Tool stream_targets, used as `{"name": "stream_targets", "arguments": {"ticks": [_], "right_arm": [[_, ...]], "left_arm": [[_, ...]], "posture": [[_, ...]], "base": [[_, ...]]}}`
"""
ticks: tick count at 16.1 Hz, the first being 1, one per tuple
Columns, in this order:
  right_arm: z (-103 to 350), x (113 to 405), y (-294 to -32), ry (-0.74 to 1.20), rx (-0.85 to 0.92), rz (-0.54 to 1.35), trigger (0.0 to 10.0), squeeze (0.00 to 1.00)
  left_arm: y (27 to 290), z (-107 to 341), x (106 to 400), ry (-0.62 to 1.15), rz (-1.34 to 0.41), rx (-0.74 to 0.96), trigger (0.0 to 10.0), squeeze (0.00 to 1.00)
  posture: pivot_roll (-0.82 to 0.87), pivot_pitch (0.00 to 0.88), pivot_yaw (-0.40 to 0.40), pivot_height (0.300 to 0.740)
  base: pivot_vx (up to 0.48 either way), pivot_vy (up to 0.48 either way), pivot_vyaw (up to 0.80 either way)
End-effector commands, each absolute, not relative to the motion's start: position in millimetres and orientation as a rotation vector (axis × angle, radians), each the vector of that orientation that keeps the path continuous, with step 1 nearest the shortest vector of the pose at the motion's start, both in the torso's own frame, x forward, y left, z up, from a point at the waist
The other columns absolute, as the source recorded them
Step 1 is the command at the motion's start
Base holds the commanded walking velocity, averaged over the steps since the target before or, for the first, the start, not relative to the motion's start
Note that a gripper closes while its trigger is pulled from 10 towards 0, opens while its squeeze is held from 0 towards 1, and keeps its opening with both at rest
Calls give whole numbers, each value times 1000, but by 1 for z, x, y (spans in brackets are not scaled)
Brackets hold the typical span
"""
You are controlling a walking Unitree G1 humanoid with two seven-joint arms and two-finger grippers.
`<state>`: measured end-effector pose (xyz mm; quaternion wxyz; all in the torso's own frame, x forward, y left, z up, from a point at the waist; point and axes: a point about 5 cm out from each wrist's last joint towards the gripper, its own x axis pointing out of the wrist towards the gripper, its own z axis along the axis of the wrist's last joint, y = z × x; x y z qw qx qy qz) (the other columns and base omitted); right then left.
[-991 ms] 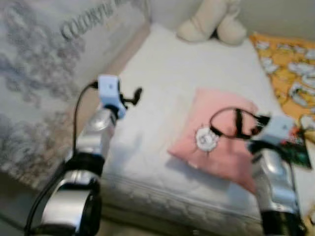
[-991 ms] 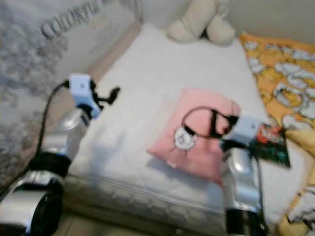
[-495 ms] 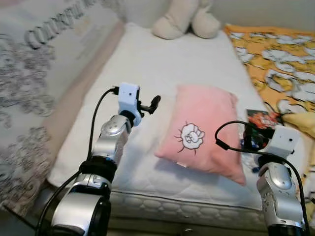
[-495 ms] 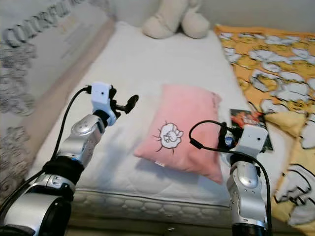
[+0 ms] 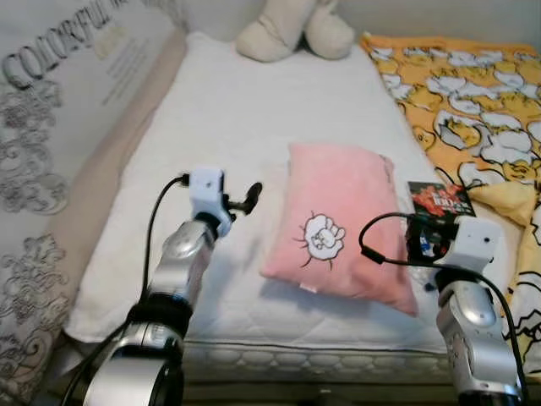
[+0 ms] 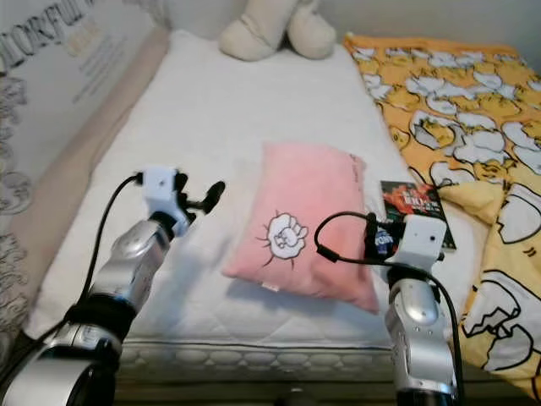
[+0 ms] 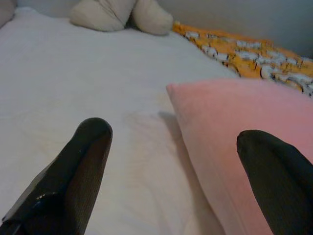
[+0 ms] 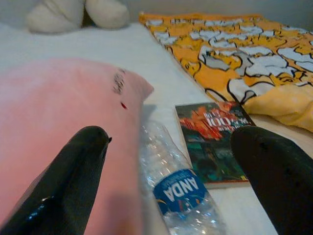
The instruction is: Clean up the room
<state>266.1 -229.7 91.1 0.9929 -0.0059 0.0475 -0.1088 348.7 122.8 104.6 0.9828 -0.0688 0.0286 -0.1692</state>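
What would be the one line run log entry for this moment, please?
left gripper: open, beside pink pillow | right gripper: open, over plastic bottle | book: beside bottle | nothing held

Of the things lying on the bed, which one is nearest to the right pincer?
The clear plastic bottle with the blue label, lying on its side directly between the right pincer's open fingers; the book and pink pillow flank it.

My two arms are silver metal with black joint bands. Behind each pincer sits a white camera block, a black cable looping back from it. The left pincer [image 5: 251,198] and right pincer [image 8: 176,161] have glossy black fingers.
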Motion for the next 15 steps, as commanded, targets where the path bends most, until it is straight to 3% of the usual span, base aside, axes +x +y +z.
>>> {"name": "stream_targets", "arguments": {"ticks": [1,5,8,11,15], "right_arm": [[95,268,-229,86,-29,-204,10000,0],[96,266,-223,70,-83,-144,10000,0],[88,263,-223,101,25,-164,10000,0],[84,269,-230,127,248,-219,10000,0],[80,275,-247,159,375,-247,10000,0]], "left_arm": [[116,111,348,20,-362,-149,10000,0],[116,108,329,-29,-280,-229,10000,0],[93,101,309,-16,-432,-184,10000,0],[95,97,325,75,-506,-213,10000,0],[93,93,347,186,-557,-241,10000,0]], "posture": [[-156,0,25,740],[-154,0,25,740],[-139,0,15,740],[-134,0,5,740],[-161,0,18,740]], "base": [[0,-469,0],[0,-109,0],[0,0,0],[0,0,0],[0,0,0]]}}
